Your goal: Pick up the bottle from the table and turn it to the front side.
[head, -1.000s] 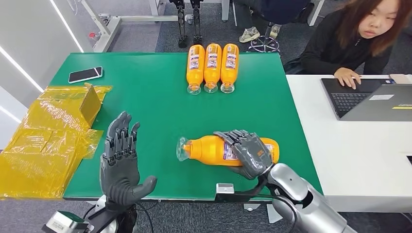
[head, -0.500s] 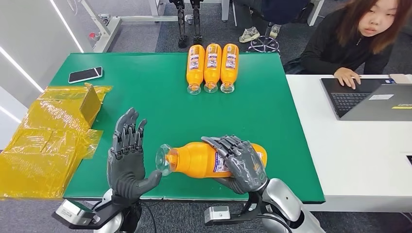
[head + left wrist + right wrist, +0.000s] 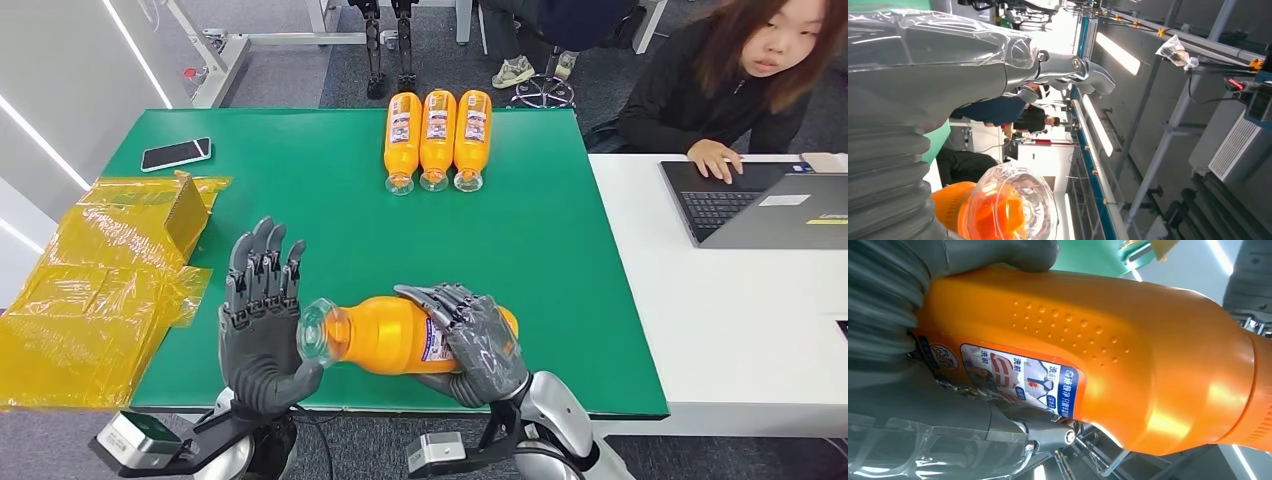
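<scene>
The right hand (image 3: 468,335) is gripping the orange bottle (image 3: 390,333) around its labelled lower half, fingers wrapped over the top and thumb beneath, and is holding it on its side above the near edge of the green table (image 3: 330,215). Compared with a second ago, the bottle is sitting further toward the robot's left and nearer the table's front edge, and its clear cap (image 3: 316,332) is now reaching the left hand (image 3: 262,330). That left hand is standing upright with its fingers spread and straight, palm facing the cap, holding nothing; whether the cap is actually touching the palm is hard to tell.

Three more orange bottles (image 3: 437,135) are lying side by side at the far edge of the table, well apart from the held one. A phone (image 3: 176,153) is lying near the far left corner, and crumpled yellow film (image 3: 90,290) is covering the left side. A person (image 3: 745,80) is sitting at the adjoining white table, one hand on a laptop (image 3: 755,200).

The right hand's fingers are hiding most of the bottle's label.
</scene>
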Robot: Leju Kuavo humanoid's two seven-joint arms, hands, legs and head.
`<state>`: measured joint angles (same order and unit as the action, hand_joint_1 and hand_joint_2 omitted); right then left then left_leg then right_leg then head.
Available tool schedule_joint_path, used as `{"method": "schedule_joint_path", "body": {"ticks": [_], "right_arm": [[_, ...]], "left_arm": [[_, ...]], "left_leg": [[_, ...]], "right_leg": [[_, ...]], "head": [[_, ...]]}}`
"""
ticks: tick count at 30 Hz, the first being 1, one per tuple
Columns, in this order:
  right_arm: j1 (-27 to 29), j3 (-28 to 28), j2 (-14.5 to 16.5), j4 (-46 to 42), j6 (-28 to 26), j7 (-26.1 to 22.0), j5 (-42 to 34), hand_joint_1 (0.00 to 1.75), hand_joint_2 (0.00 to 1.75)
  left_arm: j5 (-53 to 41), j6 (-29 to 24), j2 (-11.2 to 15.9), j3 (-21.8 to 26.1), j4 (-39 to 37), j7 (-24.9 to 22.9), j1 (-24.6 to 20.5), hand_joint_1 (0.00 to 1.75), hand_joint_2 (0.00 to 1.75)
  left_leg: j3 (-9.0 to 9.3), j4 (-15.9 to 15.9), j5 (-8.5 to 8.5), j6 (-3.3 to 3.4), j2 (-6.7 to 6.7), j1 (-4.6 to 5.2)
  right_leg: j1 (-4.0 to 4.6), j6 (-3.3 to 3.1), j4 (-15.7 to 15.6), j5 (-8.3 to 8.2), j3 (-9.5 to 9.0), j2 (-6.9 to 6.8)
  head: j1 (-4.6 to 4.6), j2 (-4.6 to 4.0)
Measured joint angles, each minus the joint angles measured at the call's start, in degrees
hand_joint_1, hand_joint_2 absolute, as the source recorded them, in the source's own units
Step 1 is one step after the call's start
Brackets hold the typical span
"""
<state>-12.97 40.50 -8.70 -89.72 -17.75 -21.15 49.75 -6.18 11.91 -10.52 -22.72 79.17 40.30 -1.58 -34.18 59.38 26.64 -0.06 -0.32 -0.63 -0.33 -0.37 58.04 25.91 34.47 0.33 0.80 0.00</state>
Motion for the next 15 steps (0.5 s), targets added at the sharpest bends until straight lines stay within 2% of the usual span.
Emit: {"method": "schedule_joint_path", "body": {"ticks": [6, 15], "right_arm": [[-0.2, 0.9, 1.7, 1.4, 0.2, -0.6, -1.7, 1.75, 1.75], [-2.3, 4.7, 8.0, 5.9, 1.6, -2.5, -5.6, 1.75, 1.75]], "left_arm": [[0.4, 0.0, 0.0, -0.2, 0.6, 0.0, -0.3, 0.0, 1.75], [1.5, 1.2, 0.3, -1.5, 1.4, 0.0, -1.2, 0.0, 1.75]], "left_leg": [[-0.01, 0.0, 0.0, 0.0, 0.0, 0.0], [-0.01, 0.0, -0.01, -0.01, 0.0, -0.02]], "right_leg": [[0.0, 0.0, 0.0, 0.0, 0.01, 0.0], [0.01, -0.01, 0.0, 0.01, 0.04, 0.0]], "head": [[-0.01, 0.0], [0.0, 0.0]]}}
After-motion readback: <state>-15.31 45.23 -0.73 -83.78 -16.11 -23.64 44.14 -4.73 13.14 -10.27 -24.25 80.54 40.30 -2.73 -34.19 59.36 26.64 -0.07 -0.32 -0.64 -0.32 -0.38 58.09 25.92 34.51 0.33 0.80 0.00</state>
